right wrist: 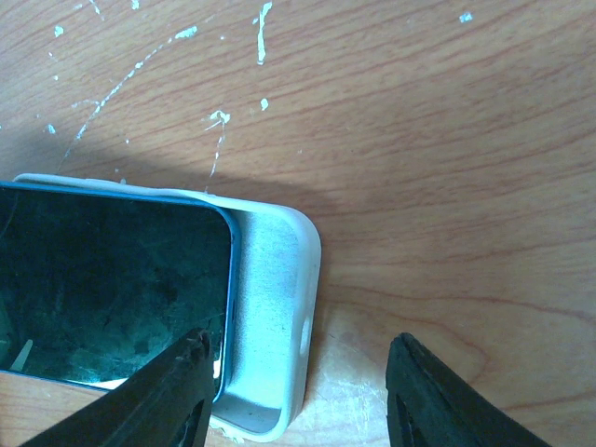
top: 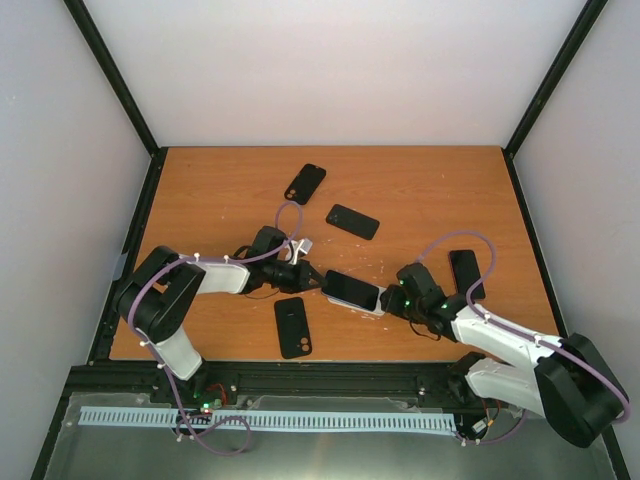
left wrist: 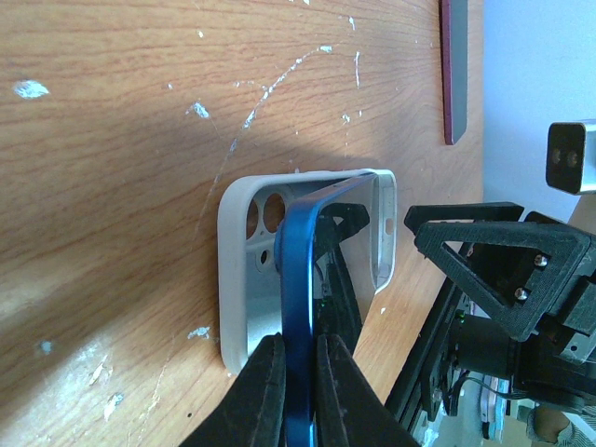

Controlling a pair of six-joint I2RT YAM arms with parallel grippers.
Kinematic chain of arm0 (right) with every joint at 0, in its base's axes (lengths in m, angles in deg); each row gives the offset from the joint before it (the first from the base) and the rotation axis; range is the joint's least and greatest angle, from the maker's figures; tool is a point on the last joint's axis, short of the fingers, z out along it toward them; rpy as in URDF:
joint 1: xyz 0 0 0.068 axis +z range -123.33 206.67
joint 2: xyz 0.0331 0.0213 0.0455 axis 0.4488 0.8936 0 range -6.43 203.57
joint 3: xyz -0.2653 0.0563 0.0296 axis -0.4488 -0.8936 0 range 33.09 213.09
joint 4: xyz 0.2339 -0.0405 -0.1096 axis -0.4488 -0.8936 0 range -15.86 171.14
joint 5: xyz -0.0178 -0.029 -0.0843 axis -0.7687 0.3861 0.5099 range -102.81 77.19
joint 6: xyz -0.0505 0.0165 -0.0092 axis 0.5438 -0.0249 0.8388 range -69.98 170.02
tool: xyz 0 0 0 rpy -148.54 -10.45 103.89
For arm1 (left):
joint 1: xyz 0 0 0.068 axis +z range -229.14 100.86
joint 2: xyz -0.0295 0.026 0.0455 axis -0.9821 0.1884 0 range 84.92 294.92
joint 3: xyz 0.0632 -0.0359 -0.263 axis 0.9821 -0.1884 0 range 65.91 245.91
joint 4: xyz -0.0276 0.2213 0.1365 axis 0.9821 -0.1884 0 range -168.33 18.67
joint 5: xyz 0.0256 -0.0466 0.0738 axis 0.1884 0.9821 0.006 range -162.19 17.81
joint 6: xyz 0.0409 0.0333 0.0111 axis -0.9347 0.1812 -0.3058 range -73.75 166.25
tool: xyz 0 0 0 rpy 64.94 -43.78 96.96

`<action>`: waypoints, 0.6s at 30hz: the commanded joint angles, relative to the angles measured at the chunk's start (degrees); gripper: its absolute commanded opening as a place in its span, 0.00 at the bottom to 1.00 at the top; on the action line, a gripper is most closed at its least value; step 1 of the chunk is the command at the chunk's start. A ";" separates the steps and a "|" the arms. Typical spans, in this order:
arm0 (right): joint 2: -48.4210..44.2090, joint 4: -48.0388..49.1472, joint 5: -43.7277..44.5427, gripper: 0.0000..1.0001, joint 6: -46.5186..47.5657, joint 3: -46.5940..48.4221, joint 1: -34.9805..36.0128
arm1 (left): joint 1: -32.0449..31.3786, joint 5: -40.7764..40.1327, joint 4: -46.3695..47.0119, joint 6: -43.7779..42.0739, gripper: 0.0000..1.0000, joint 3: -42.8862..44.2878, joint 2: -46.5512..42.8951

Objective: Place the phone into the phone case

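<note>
The phone is partly in the phone case but not seated. In the left wrist view its blue edge rises at an angle out of the pale shell, and in the right wrist view a strip of bare case interior shows between the phone's end and the case's end wall. The case lies flat on the table, near the front middle and between the two arms. By my judgement the insertion is about halfway done: the phone has yet to be lowered level and pressed in until the rim closes round it. The left end effector is clamped on the phone's edge, reaching in low from the left with its arm bent across the table. The right end effector comes in from the right with its jaws apart, straddling the case's end. One finger is over the phone's corner and the other is clear of the case, gripping nothing.
</note>
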 commanded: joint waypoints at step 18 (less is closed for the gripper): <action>7.43 17.72 -7.43 0.49 -3.61 -2.71 -0.17 | -2.25 -3.70 -1.89 -0.37 0.04 2.40 2.36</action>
